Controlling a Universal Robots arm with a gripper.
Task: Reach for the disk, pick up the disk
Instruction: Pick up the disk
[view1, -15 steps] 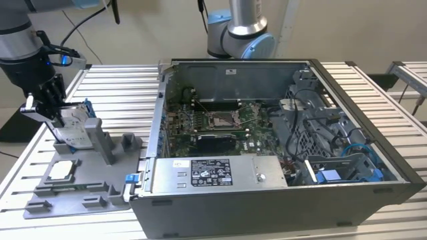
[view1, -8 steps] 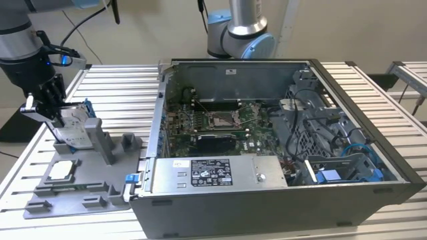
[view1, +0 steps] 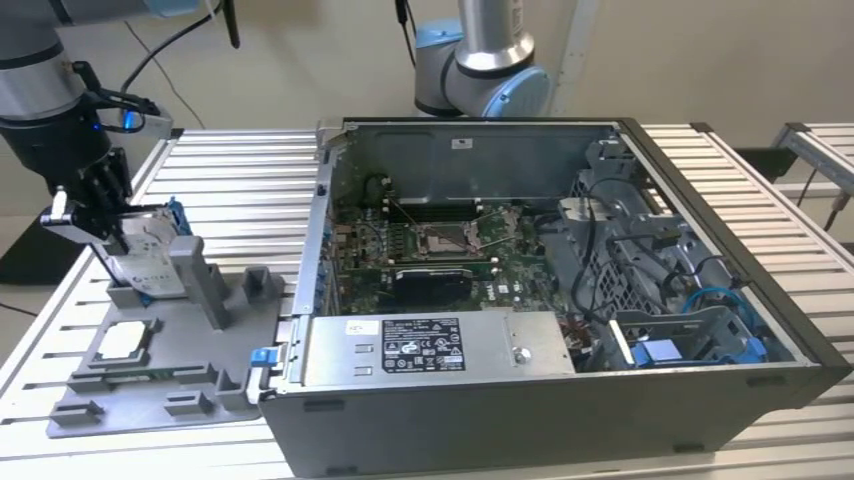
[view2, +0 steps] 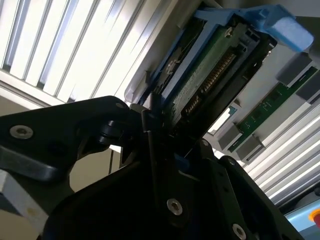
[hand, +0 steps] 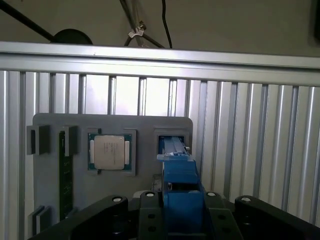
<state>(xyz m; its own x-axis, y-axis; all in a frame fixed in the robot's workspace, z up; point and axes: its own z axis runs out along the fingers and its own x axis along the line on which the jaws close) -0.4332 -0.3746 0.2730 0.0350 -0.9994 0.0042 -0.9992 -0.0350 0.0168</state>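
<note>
Labels: the disk (view1: 144, 262) carries a white label on its broad face, the print too small to read; the grey power supply box (view1: 534, 345) in the open computer case (view1: 534, 425) bears a black-and-white label, and a small white sticker sits on the case's rear wall; no wording legible on either.

Disk position and axis: it stands on edge at the far end of the grey fixture tray (view1: 160, 405), on the exterior view's left of the case; its long axis is steep, the upper end leaning slightly toward the exterior view's left; the blue carrier frame shows at that upper end; the labelled face is turned toward the exterior camera. In the second wrist view its green circuit-board side (view2: 200, 85) is exposed. Whether its lower end is clear of the tray slot cannot be told.

Arm: it descends from the exterior view's upper left, wrist pointed down over the slatted surface (view1: 240, 180); the gripper (view1: 118, 240) hangs over the tray's far end.

Fingers: closed to the disk's thickness, one on each broad side, gripping it; in the first wrist view the blue carrier (hand: 179, 185) sits between them (hand: 145, 197).

Other items: a square silver chip (view1: 124, 340) lies flat in its tray pocket, near the disk but apart from it.
</note>
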